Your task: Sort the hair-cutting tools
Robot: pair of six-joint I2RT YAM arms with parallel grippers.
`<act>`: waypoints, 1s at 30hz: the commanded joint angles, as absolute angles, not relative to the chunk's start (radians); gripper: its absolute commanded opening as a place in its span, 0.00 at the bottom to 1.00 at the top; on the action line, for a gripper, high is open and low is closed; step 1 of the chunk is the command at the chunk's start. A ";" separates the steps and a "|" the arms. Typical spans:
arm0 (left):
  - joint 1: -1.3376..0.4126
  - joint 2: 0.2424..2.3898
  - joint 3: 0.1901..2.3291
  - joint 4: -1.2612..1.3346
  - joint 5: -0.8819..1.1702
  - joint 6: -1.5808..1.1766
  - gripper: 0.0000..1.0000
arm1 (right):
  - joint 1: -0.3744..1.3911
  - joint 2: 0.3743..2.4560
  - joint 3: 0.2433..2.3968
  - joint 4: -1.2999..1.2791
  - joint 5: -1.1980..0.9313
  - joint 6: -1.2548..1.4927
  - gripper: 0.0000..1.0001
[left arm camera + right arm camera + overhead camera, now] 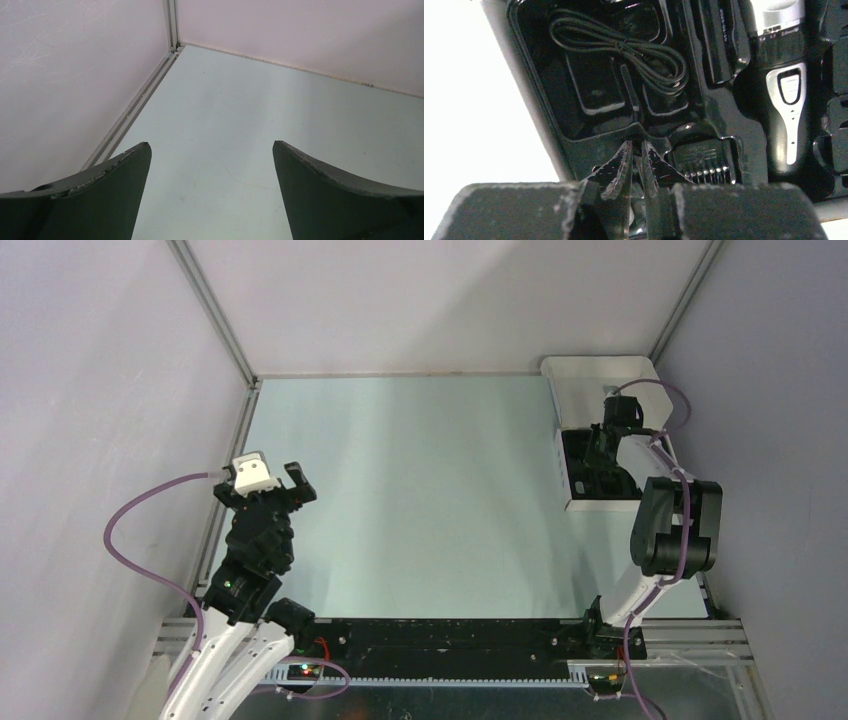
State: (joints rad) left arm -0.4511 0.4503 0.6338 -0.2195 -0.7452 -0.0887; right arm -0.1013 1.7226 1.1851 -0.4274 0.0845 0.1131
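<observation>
Pale table (420, 490) carries the white box (600, 375) at two o'clock, snugly cradling the trimmer body (781, 100) and comb attachment (704, 160). We judge the right gripper (637, 157) narrowed to reach beside the comb, tips nearly touching, hold unclear; the left gripper (210, 150), at nine, gapes empty.

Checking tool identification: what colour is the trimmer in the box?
The trimmer is black with silver switch panel and head; best in the right wrist view.

One white box (600, 375) — one trimmer (786, 110), one coiled cable (624, 47), one comb attachment (704, 161).
</observation>
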 commanded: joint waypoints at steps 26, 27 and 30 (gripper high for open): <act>-0.446 0.437 0.621 -0.186 -0.729 -0.100 0.98 | -0.106 1.639 1.159 -0.545 0.118 0.132 0.08; -0.447 0.437 0.621 -0.186 -0.729 -0.100 0.98 | -0.106 1.645 1.159 -0.545 0.116 0.132 0.08; -0.447 0.437 0.621 -0.186 -0.729 -0.099 0.98 | -0.106 1.658 1.159 -0.545 0.116 0.131 0.08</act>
